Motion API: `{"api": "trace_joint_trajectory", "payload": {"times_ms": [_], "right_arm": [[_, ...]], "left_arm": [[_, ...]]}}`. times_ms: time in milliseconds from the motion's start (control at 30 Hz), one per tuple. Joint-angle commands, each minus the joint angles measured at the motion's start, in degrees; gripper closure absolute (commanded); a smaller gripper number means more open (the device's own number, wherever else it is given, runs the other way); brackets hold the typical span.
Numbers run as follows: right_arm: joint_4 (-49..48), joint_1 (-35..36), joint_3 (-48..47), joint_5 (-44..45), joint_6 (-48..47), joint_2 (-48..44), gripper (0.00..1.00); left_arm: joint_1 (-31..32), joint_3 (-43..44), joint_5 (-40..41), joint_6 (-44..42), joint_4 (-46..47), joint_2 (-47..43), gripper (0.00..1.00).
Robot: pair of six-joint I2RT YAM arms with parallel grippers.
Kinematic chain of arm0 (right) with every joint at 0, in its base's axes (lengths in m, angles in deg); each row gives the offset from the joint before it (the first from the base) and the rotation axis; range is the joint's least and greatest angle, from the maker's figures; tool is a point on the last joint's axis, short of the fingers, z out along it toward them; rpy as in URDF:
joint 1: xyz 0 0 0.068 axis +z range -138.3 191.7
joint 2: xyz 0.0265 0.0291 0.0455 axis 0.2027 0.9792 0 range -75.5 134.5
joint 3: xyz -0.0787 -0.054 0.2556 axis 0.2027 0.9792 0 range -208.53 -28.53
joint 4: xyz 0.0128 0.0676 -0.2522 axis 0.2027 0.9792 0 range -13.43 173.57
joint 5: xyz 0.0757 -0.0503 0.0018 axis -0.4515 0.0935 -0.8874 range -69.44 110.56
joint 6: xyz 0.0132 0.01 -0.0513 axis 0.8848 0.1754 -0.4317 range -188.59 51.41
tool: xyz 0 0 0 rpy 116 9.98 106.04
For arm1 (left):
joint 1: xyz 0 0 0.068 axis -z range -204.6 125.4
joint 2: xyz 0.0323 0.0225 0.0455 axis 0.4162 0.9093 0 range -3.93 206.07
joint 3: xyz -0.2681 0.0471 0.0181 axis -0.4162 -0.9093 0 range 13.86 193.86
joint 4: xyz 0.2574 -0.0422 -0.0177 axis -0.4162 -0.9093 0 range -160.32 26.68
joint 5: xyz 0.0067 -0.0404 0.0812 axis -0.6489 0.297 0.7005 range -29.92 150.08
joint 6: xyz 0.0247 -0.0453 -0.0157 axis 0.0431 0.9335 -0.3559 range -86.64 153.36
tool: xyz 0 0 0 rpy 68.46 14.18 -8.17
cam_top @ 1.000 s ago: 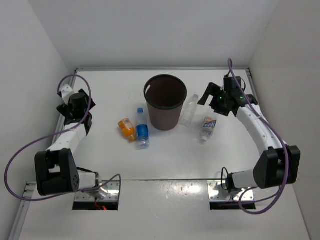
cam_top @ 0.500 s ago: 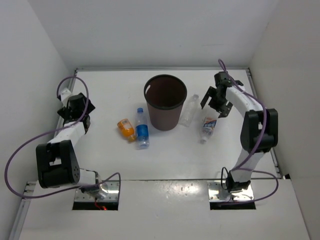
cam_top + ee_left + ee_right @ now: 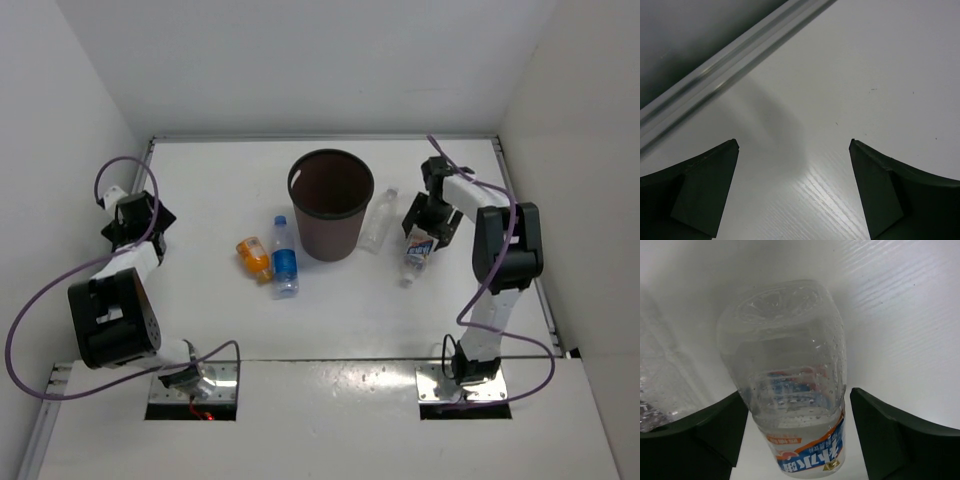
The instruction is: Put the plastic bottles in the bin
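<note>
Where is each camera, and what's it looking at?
Top external: above and behind, looking down on the table, bin, bottles; left arm and right arm show.
Left wrist: on the left arm, facing bare table and its edge rail; own fingers show.
Right wrist: on the right arm, facing the labelled bottle between its fingers.
Shared: top and right wrist both see that bottle.
</note>
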Motion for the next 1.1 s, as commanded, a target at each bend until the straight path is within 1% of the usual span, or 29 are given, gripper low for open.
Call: {"api": "trace_joint_trajectory", "payload": {"times_ms": [0,33,100,200,233,267,333,367,433,500,533,600,700,733,833,867,933,1067], "right_arm": [[-0.1,-0.3,1.2,0.2,0.5,1.9,0.23],[-1.1,-0.3,1.2,0.2,0.5,1.9,0.23],[-1.6,-0.3,2.6,-0.5,0.0,1.9,0.27],[-1.6,-0.8,2.6,-1.1,-0.6,3.1,0.29],[-1.1,-0.8,2.6,-1.1,-0.6,3.1,0.31],[-1.1,-0.8,2.6,-1.6,-0.6,3.7,0.35],[-1.1,-0.8,3.3,-1.6,-0.6,3.1,0.35],[-2.5,-0.8,3.9,-2.2,-0.6,1.6,0.41],[-3.5,-1.4,4.6,-2.2,-0.6,0.0,0.45],[-3.0,-1.4,3.4,-2.2,-0.6,-2.3,0.5],[-2.0,-1.9,1.4,-1.5,-1.2,-3.2,0.56],[-1.5,-1.9,-1.2,-0.8,-1.2,-6.4,0.59],[-0.8,-1.9,-7.1,-0.3,-1.7,-10.2,0.63],[-0.8,-1.9,-10.1,0.5,-1.7,-12.7,0.63],[-0.2,-1.3,-16.8,2.9,-1.7,-15.5,0.63],[-0.2,-1.3,-18.5,3.4,-2.2,-16.7,0.66],[-1.7,-0.8,-22.3,1.6,-3.9,-17.9,0.7],[-5.6,-0.3,-26.2,-2.6,-6.2,-21.2,0.7]], "left_arm": [[-0.1,1.5,-3.1,1.2,3.0,-0.1,0.0],[-0.1,1.5,-3.7,1.2,3.0,-0.1,0.0],[-0.1,0.8,-3.8,1.2,3.0,-0.1,0.0],[-0.1,-0.5,-4.3,1.2,3.6,-0.1,0.0],[-0.1,-0.5,-4.3,1.2,4.1,-0.1,0.0],[-0.1,-1.1,-4.8,0.6,4.1,-0.1,0.0],[-0.1,-1.1,-5.3,0.6,4.7,-0.1,0.0],[-0.1,-1.6,-5.3,0.6,4.7,-0.6,0.0],[-0.1,-1.6,-6.0,0.6,5.2,-0.7,0.0],[-0.1,-1.6,-8.0,0.6,5.9,-0.7,0.0],[-0.1,-1.6,-8.5,0.6,6.9,-0.7,0.0],[-0.1,-2.1,-9.1,0.6,7.5,-0.7,0.0],[-0.1,-2.8,-9.7,0.1,7.5,-0.7,0.0],[-0.1,-2.8,-9.7,0.1,7.5,-0.7,0.0],[0.4,-2.8,-10.9,-1.8,7.5,-0.7,0.0],[0.4,-2.8,-10.9,-1.8,8.0,-0.7,0.0],[0.9,-2.8,-11.4,-1.8,8.5,-0.7,0.0],[1.6,-2.8,-14.2,-1.8,9.7,-0.7,0.0]]}}
